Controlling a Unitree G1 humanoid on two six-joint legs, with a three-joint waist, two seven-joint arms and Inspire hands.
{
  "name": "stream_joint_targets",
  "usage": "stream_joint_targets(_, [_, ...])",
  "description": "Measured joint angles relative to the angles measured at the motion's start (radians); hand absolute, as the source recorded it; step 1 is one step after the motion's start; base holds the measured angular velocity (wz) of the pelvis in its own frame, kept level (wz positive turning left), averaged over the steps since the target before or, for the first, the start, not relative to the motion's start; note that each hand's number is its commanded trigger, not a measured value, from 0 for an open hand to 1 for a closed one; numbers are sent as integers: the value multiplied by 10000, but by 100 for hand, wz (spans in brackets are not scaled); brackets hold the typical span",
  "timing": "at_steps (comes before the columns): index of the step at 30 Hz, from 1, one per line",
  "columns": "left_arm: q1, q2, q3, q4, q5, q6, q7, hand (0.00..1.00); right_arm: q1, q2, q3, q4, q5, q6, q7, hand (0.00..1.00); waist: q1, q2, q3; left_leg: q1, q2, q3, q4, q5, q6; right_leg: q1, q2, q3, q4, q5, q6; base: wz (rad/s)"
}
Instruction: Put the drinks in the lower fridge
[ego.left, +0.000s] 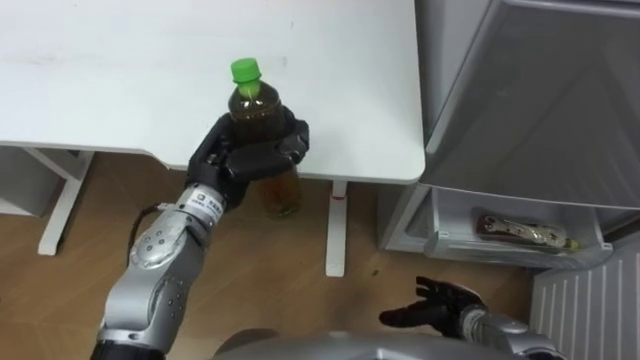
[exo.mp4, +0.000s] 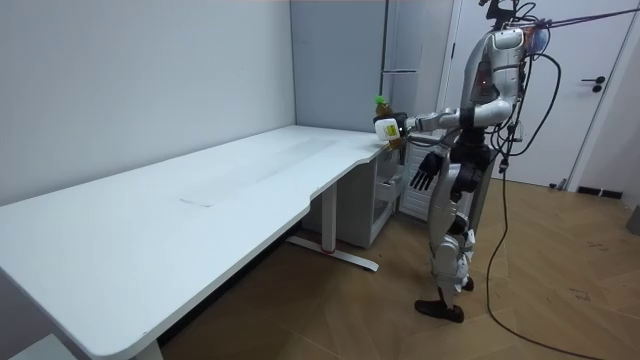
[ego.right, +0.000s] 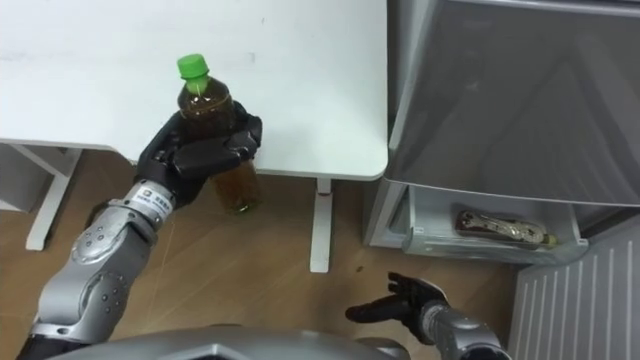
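Observation:
My left hand (ego.left: 245, 155) is shut on a brown tea bottle (ego.left: 262, 110) with a green cap, holding it upright in the air over the near edge of the white table (ego.left: 120, 70). The same bottle (ego.right: 212, 115) and left hand (ego.right: 195, 150) appear in the right eye view. In the room view the bottle (exo.mp4: 383, 108) is held out at chest height over the table's corner. My right hand (ego.left: 435, 305) hangs low at the lower right, open, holding nothing. The lower fridge compartment (ego.left: 500, 235) stands open at the right, with another bottle (ego.left: 525, 231) lying in it.
The grey upper fridge door (ego.left: 530, 90) is closed above the open compartment. A white ribbed panel (ego.left: 590, 305), the lower door, stands open at the far right. The table's white leg (ego.left: 337, 230) stands on the wooden floor under the table, to the left of the fridge.

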Motion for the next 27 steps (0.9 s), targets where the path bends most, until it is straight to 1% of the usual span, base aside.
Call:
stream_joint_targets(3, [30, 50, -201, 265, -12, 1, -204, 100, -7, 5, 18, -762, -166, -9, 128, 0, 1, -21, 13, -47, -3, 3, 37, 3, 5, -29, 0, 14, 1, 0, 0, 0])
stream_joint_targets(5, [127, 97, -218, 314, -14, 2, -290, 100, 38, 10, 22, -1214, -166, -15, 159, 0, 20, -24, 14, -41, -3, 9, 46, 3, 6, -28, 0, 21, 0, 0, 0, 0])
stream_joint_targets(10, [425, 100, -218, 395, 97, 3, -307, 100, 310, 8, 230, -2459, -302, 5, 289, 0, 102, -7, 26, 22, -7, -15, 108, 3, 7, 16, 0, 4, 0, 0, 0, 1])
stream_joint_targets(14, [516, 107, -234, 472, 278, 4, -309, 100, 467, 17, 503, -3579, -322, 10, 759, 0, 119, -20, 39, -16, -8, -19, 72, 2, 8, -15, 0, -6, 7, 0, 0, 0])
stream_joint_targets(15, [509, 106, -234, 471, 525, 2, -308, 100, 462, 23, 530, -3795, -392, 10, 959, 0, 113, -25, 35, -72, -7, -19, 99, 0, 10, -53, -1, -6, 27, 0, 0, 0])
stream_joint_targets(18, [514, 106, -266, 520, 892, 3, -299, 100, 475, 11, 766, -4283, -411, 35, 1351, 0, 121, -40, 42, -138, 1, -18, 158, -4, 17, -94, -1, -5, 40, 1, -1, 0])
stream_joint_targets(24, [514, 103, -393, 565, 974, 13, -288, 100, 542, 9, 1080, -5170, -370, 213, 2074, 0, 110, 2, 65, -161, 2, -22, 174, -24, 40, -126, -6, 13, 126, -2, 3, 0])
stream_joint_targets(27, [514, 105, -515, 567, 1441, 12, -287, 100, 572, 21, 1124, -5616, -263, 225, 2324, 0, 117, 6, 59, -162, -8, -60, 177, -20, 40, -122, -1, 3, 133, -2, 4, 0])
